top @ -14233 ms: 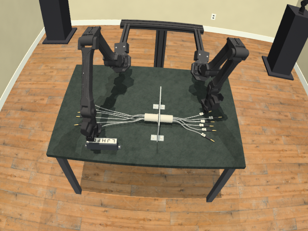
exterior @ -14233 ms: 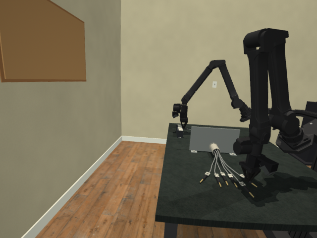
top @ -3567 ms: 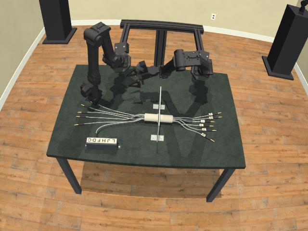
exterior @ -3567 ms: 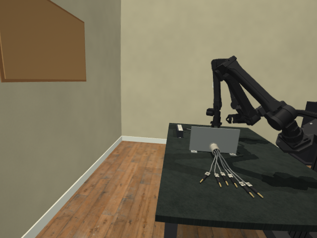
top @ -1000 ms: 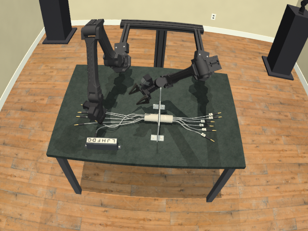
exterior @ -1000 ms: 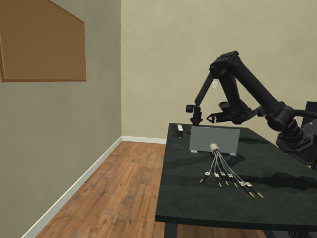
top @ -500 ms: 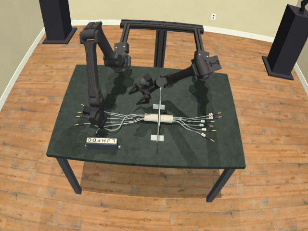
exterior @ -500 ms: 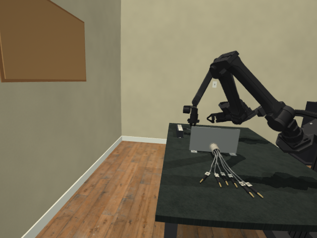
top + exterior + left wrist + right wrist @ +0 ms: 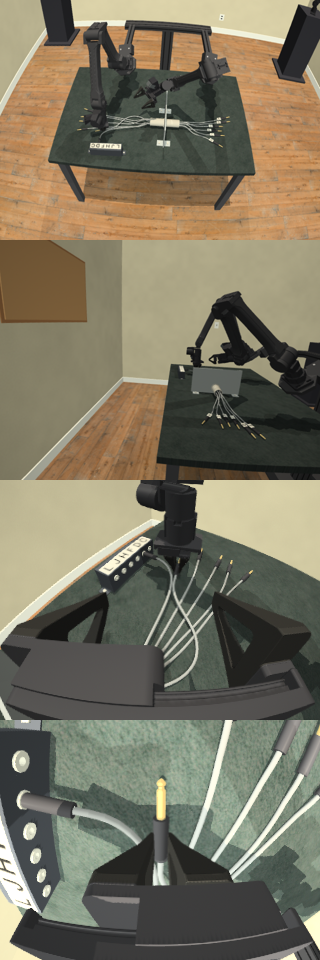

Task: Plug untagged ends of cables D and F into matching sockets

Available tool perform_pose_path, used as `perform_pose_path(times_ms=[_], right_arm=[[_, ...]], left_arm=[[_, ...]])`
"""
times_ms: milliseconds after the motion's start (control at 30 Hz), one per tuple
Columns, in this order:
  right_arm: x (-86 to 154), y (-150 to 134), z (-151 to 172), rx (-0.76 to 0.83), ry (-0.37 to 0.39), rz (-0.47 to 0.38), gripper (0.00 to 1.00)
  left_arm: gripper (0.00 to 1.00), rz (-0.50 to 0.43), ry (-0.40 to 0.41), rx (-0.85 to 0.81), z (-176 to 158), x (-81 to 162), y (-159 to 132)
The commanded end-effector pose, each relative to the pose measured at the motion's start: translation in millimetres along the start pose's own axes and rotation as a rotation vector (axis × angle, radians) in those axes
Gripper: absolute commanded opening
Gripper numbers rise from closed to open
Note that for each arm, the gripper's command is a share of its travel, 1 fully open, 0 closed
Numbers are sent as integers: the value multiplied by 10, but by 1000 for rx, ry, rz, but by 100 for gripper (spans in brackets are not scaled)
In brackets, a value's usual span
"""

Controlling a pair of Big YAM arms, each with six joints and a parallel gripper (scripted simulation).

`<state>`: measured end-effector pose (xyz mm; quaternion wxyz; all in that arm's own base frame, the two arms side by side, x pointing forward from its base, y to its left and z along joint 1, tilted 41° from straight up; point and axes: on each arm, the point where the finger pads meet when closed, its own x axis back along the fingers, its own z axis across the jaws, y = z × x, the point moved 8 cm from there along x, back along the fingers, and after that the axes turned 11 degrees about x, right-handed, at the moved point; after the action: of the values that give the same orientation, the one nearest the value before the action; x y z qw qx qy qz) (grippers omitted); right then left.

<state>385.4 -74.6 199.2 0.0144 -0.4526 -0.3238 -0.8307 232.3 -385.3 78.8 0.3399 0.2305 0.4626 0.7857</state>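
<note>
The junction box [image 9: 105,149] stands near the table's front edge, its top lettered L J H F D C. One grey cable is plugged into the second socket from the box's end [image 9: 40,803]. My right gripper [image 9: 100,126] is shut on an untagged plug [image 9: 160,807], gold tip pointing out, low over the table beside the box [image 9: 27,814]. Other untagged ends [image 9: 84,120] lie fanned next to it. My left gripper [image 9: 144,98] is open and empty above the table behind the conduit [image 9: 165,122]. It shows in its wrist view [image 9: 162,603], looking at the right gripper [image 9: 176,556].
An upright grey panel [image 9: 216,380] crosses the table's middle with the conduit through it. The tagged cable ends [image 9: 217,129] fan out on its far side from the box. Black pillars stand on the floor at the room's corners.
</note>
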Motion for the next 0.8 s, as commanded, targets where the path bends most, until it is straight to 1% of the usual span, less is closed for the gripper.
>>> perform_pose_path(times_ms=[0,133,467,533,567,633,733,767], right_arm=[[82,117,-18,175,34,-35,5],[66,116,-116,381,18,-39,5],[53,145,-276,792,-12,-47,5],[53,145,-276,792,-12,-47,5],[66,184,-254,832,-11,-56,5],[47,135,-306,936,-16,-45,5],[44,51,-261,1084,5,-37,5],[-7,-17,-248,1129,12,-17,5]], left_arm=[[100,-1,-11,-9,-47,5,-4],[100,-1,-11,-9,-47,5,-4],[100,-1,-11,-9,-47,5,-4],[100,-1,-11,-9,-47,5,-4],[100,-1,-11,-9,-47,5,-4],[100,-1,-11,-9,-47,5,-4],[100,-1,-11,-9,-47,5,-4],[100,-1,-11,-9,-47,5,-4]])
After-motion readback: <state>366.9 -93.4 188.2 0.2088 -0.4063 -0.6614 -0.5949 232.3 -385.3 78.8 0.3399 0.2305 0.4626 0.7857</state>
